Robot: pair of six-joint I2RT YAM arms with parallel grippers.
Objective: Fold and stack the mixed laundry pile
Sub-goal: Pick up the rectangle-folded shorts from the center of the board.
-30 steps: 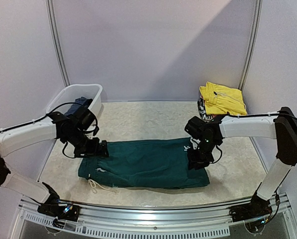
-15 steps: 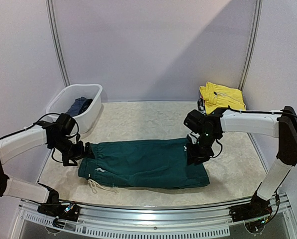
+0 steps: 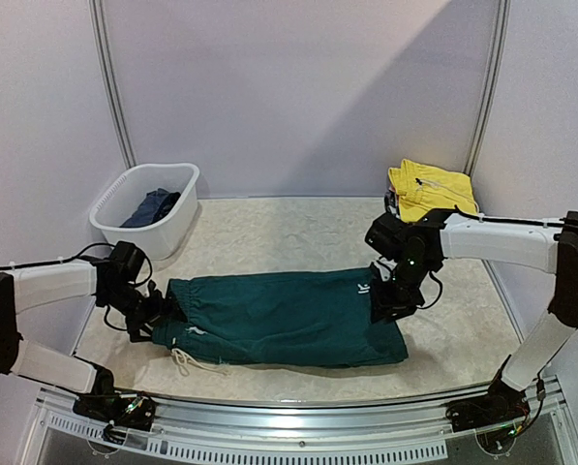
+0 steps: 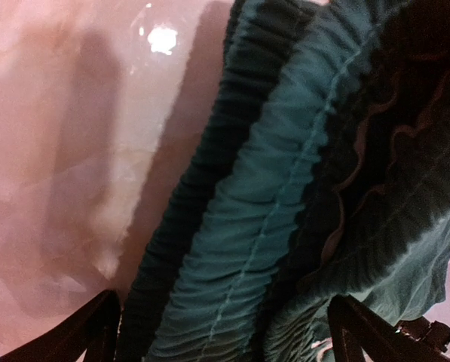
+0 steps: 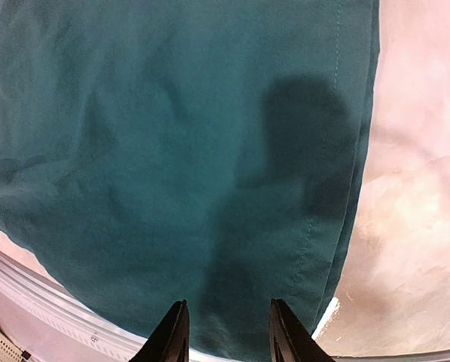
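The dark teal shorts (image 3: pixel 289 315) lay flat on the desk (image 3: pixel 269 232), just in front of the white tub (image 3: pixel 168 237) and stretching away from it to the right. Their white drawstring (image 3: pixel 185 360) spilled out at the end nearest the tub. The left gripper (image 4: pixel 223 298) sat low at that tub-side end, its fingers spread wide with the gathered waistband between them, unpinched. The right gripper (image 5: pixel 228 302) hovered over the shorts' end farthest from the tub, jaws parted and holding nothing. A dark blue garment (image 3: pixel 151 206) lay inside the tub. A yellow garment (image 3: pixel 429 189) sat well apart from the tub, across the desk.
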